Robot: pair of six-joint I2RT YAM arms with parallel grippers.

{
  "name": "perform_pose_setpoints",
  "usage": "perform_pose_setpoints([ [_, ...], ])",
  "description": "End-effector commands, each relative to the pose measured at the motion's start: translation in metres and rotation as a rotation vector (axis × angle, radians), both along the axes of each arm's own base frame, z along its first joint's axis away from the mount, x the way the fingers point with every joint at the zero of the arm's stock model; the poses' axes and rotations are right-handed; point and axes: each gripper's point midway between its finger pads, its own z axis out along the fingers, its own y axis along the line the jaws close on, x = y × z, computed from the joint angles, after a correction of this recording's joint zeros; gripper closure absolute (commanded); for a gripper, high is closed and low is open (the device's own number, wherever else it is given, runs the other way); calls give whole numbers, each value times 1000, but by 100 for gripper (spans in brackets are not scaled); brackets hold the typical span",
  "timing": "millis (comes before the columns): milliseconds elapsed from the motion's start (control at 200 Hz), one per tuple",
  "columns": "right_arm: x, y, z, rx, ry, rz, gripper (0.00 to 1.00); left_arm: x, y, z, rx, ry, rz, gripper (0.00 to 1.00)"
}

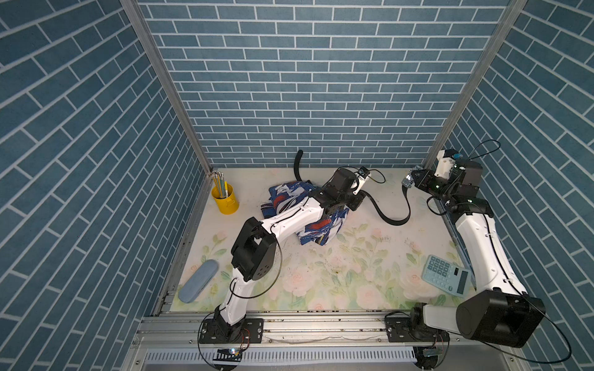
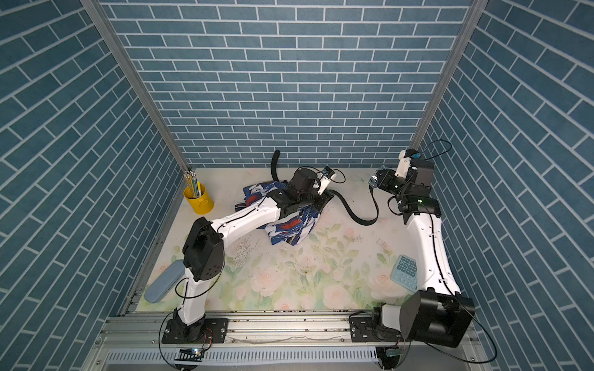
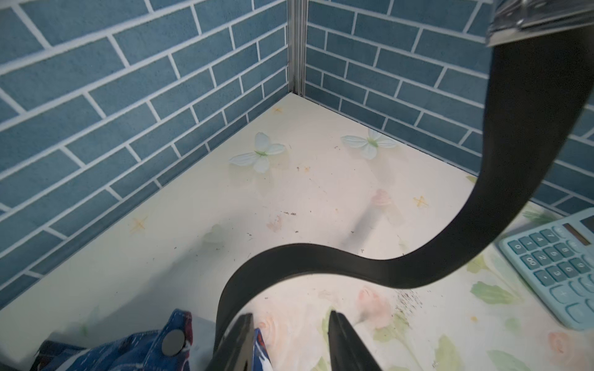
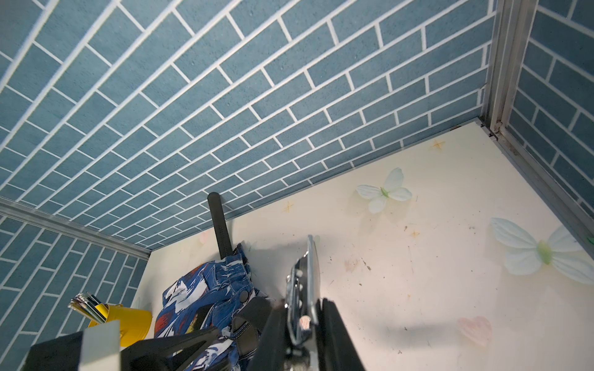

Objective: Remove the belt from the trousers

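The blue streaked trousers lie crumpled at the back of the table, under my left arm. The black belt runs out of them in a loop across the mat and up to its silver buckle. My right gripper is shut on that buckle, held above the table near the back right corner. The belt's tail sticks up against the back wall. My left gripper stands open at the trousers' edge, with fabric against one finger and the belt curving just ahead.
A yellow pencil cup stands at the back left. A grey-blue case lies at the front left. A teal calculator sits beside the right arm. Brick-patterned walls close in the back and both sides.
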Motion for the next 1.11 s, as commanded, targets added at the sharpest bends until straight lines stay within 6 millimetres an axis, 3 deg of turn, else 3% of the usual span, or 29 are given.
perform_pose_setpoints([
  [0, 4, 7, 19, 38, -54, 22, 100, 4, -3, -39, 112, 23, -18, 58],
  [275, 10, 8, 12, 48, -34, 29, 100, 19, 9, -57, 172, -11, 34, 62],
  [465, 16, 10, 17, 37, -27, 46, 100, 44, 20, -55, 177, -43, 124, 77],
  [580, 19, 13, 14, 41, -22, 56, 100, 51, 24, -51, 164, -48, 146, 100],
  [690, 19, 22, 14, 52, -25, 84, 100, 53, 28, -52, 162, -41, 168, 100],
  [875, 17, 44, 4, 80, -64, 189, 100, 42, 17, -15, -52, 69, 89, 100],
  [925, 20, 44, -1, 56, -88, 192, 81, 35, 9, -6, -118, 116, 43, 100],
  [960, 23, 42, -5, 28, -103, 189, 74, 28, 4, -2, -164, 156, 5, 100],
  [1100, 36, 35, -23, -84, -130, 187, 72, 16, 0, -11, -234, 267, -46, 100],
])
